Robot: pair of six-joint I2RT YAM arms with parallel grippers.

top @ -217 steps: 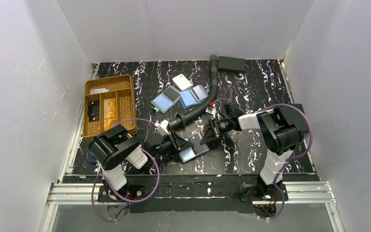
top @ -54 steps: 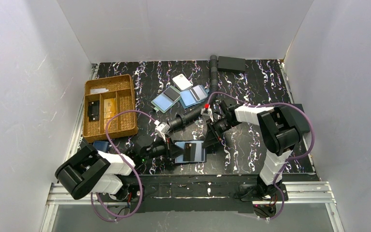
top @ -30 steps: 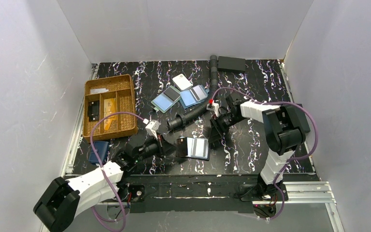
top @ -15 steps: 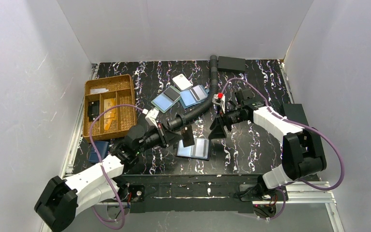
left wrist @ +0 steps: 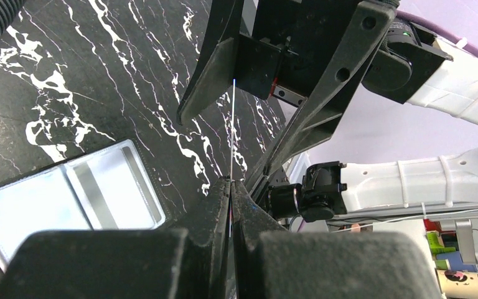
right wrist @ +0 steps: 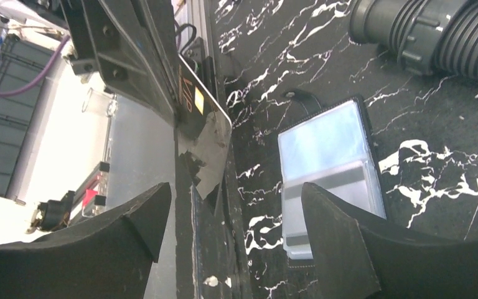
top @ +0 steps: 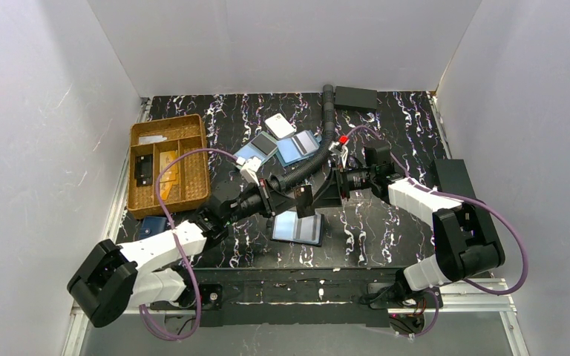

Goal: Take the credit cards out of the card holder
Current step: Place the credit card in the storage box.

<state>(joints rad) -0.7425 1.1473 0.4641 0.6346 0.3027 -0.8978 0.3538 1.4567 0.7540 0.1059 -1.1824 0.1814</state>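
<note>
The card holder (top: pixel 297 228) lies open and flat on the table, its clear pockets pale; it also shows in the wrist views (left wrist: pixel 68 199) (right wrist: pixel 330 162). Above it my left gripper (top: pixel 291 202) (left wrist: pixel 230 190) is shut on one credit card (top: pixel 305 200), dark and glossy, held on edge. In the left wrist view that card (left wrist: pixel 232 131) is a thin line. My right gripper (top: pixel 332 191) (right wrist: pixel 235 187) faces it, open, its fingers (left wrist: pixel 215 68) standing either side of the card's (right wrist: pixel 205 140) free end without pinching it.
A wicker tray (top: pixel 193 159) with small items stands at the left. Two blue-and-dark rectangles (top: pixel 256 154), a white tag (top: pixel 280 124) and a black corrugated hose (top: pixel 308 167) lie behind the grippers. A navy pouch (top: pixel 147 228) lies by the left arm; black boxes (top: pixel 356 96) sit further back.
My left gripper lifted the card off the holder and carried it up and right. The right arm swung round to meet it, and its jaws opened wider.
</note>
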